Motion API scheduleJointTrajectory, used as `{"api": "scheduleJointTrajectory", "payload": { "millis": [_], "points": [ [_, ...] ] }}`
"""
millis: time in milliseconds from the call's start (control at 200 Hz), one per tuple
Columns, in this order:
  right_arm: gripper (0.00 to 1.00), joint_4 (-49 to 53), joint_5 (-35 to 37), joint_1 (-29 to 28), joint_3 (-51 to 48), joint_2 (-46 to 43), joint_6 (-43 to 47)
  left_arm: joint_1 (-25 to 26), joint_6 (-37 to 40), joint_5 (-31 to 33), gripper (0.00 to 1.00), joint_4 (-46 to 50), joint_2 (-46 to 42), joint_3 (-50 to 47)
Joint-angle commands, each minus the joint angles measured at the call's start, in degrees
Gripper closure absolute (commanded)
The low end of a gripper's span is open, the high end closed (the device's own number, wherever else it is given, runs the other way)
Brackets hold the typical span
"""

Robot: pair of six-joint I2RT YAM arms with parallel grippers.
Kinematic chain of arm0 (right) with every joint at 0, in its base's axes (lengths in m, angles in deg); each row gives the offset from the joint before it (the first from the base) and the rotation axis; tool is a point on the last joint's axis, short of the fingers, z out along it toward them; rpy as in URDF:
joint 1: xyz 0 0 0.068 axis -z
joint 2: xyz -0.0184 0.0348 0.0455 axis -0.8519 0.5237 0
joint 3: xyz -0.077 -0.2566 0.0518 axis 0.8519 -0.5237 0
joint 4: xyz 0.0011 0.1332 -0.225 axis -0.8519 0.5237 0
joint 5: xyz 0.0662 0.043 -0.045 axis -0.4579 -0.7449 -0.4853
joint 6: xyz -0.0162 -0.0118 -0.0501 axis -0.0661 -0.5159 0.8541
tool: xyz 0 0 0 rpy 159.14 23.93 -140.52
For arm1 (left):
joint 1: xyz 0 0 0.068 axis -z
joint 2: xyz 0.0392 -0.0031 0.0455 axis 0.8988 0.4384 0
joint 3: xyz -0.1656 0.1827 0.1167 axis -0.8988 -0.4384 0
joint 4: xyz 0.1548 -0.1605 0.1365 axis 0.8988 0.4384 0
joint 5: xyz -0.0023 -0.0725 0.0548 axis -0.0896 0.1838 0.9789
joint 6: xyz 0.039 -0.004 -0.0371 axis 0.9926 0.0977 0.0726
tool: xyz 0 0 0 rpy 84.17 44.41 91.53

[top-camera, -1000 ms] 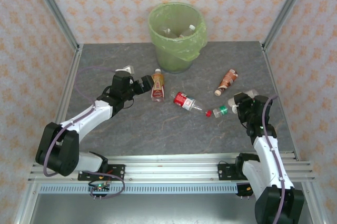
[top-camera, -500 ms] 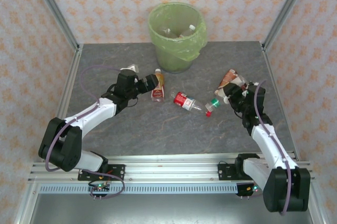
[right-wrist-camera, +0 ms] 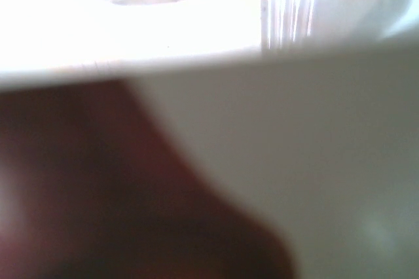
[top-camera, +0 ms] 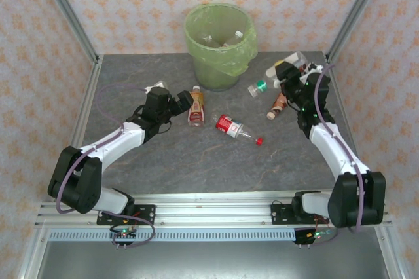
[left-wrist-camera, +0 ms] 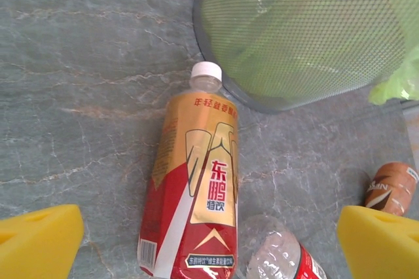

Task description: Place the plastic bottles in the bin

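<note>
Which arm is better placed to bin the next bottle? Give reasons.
Right. The right gripper holds a green-labelled bottle raised beside the bin; the left gripper is open, its red-and-gold bottle lying ungrasped on the table.

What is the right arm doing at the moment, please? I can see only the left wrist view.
Observer: The right gripper is shut on a clear plastic bottle with a green label, just right of the round bin lined with a light-green bag and not over its rim.
Operator: Thank you. Is anything inside the bin?
Observer: Yes, at least two pale bottles lie in it.
Operator: How many bottles lie on the table?
Observer: Three lie on the grey stone-patterned table: the gold-and-red labelled bottle, a clear bottle with a red label and a brown-labelled bottle.
</note>
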Motion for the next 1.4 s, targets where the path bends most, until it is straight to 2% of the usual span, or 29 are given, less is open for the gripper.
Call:
{"api": "scheduleJointTrajectory", "payload": {
  "millis": [0,165,430,711,841,956,1046,1211,1396],
  "points": [
    [0.68,-4.6,-0.8,-0.6,6.1,3.1,-0.5,0.8,-0.5,3.2,0.0,2.8,-0.1,0.8],
    [0.67,-4.0,-3.3,-1.5,15.1,10.2,-0.9,0.8,-0.8,2.6,0.0,4.0,0.3,0.4],
    [0.66,5.1,-9.1,-2.4,35.7,22.6,3.1,0.9,0.2,3.6,0.0,6.1,0.6,2.5],
    [0.66,19.4,-4.8,-5.3,57.2,32.7,17.0,0.9,-4.0,5.4,0.0,3.0,0.1,0.1],
    [0.66,29.9,-2.0,-7.0,72.9,41.0,23.9,0.9,-3.2,5.5,0.0,4.8,-1.3,-0.4],
    [0.66,48.2,1.2,-8.6,97.7,53.0,33.5,0.9,-2.0,7.4,0.0,7.2,-3.7,-1.5],
    [0.66,51.0,4.2,-9.0,106.4,57.9,35.3,0.9,-1.7,9.3,0.0,8.9,-5.8,-2.3],
    [0.65,50.3,5.4,-9.5,108.9,60.4,40.9,0.9,-1.3,11.5,0.0,10.6,-8.8,-3.5],
    [0.65,51.8,11.6,-10.5,111.9,63.6,49.3,0.9,-1.9,13.3,0.0,10.9,-9.4,-4.3]
  ]
}}
